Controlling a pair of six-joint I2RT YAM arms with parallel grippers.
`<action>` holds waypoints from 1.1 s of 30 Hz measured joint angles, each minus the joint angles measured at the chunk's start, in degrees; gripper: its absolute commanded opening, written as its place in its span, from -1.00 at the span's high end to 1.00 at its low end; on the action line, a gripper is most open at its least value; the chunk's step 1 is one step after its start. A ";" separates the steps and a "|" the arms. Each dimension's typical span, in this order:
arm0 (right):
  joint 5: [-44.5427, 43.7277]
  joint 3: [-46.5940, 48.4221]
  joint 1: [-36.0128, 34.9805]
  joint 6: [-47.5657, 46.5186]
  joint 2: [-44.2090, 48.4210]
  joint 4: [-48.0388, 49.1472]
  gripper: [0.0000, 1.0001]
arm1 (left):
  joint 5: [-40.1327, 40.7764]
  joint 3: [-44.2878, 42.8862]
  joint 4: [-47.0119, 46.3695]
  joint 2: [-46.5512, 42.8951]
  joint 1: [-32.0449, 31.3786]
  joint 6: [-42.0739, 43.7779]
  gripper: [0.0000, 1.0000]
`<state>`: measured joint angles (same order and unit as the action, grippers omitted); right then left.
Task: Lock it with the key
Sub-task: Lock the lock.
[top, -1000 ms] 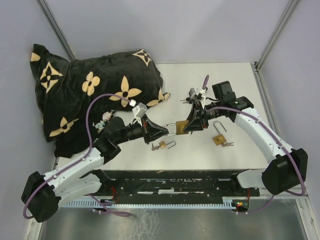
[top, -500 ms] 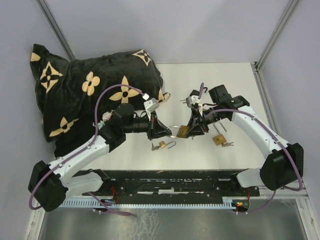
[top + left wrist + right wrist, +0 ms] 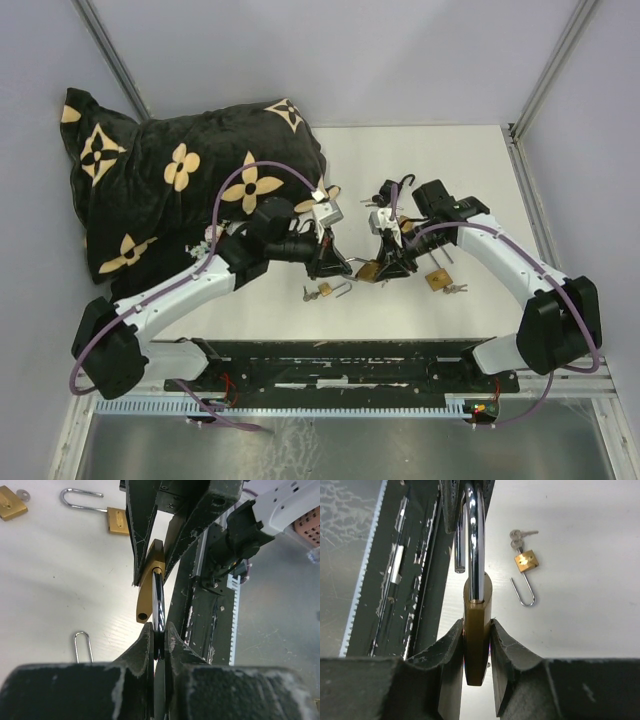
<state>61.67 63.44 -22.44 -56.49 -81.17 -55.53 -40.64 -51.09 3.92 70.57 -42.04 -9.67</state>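
Observation:
A brass padlock (image 3: 367, 270) with a chrome shackle is held off the table between both grippers. My right gripper (image 3: 477, 625) is shut on its brass body (image 3: 477, 645). My left gripper (image 3: 159, 630) is shut on the chrome shackle (image 3: 158, 600), whose free end is out of the body. In the top view the left gripper (image 3: 340, 264) and the right gripper (image 3: 386, 267) face each other across the lock. I see no key in this lock; its keyhole is hidden.
A small open padlock with keys (image 3: 322, 291) lies just in front of the held lock. Another open padlock (image 3: 437, 279) with keys (image 3: 455, 289) lies to the right. A black flowered pillow (image 3: 180, 180) fills the back left. A black base plate (image 3: 340, 360) runs along the near edge.
Both grippers have carried the padlock slightly toward the near edge and lower. The left arm's elbow has swung up and right; the right wrist has drawn inward. Both grips are unchanged.

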 measured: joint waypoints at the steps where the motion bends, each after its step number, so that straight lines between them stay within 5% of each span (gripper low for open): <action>1: -0.76 -0.70 0.00 -0.79 0.00 0.26 0.36 | 0.74 -0.50 0.66 0.79 -0.85 1.11 0.94; 13: -8.76 -7.28 -0.22 -11.06 -0.98 2.47 0.32 | 6.64 -1.68 1.49 8.28 -6.01 9.66 0.94; 18: -10.60 -8.09 -0.33 -13.18 -3.02 3.39 0.14 | 7.34 -0.94 0.28 10.45 -6.45 11.13 0.94; 33: -10.88 -6.62 1.33 -11.23 -7.63 2.56 -0.11 | 9.29 3.50 -1.95 12.33 -8.35 14.88 0.94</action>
<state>50.78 56.82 -21.10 -67.72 -88.79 -52.97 -31.35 -47.59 1.98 82.89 -50.39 5.21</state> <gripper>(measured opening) 0.509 0.081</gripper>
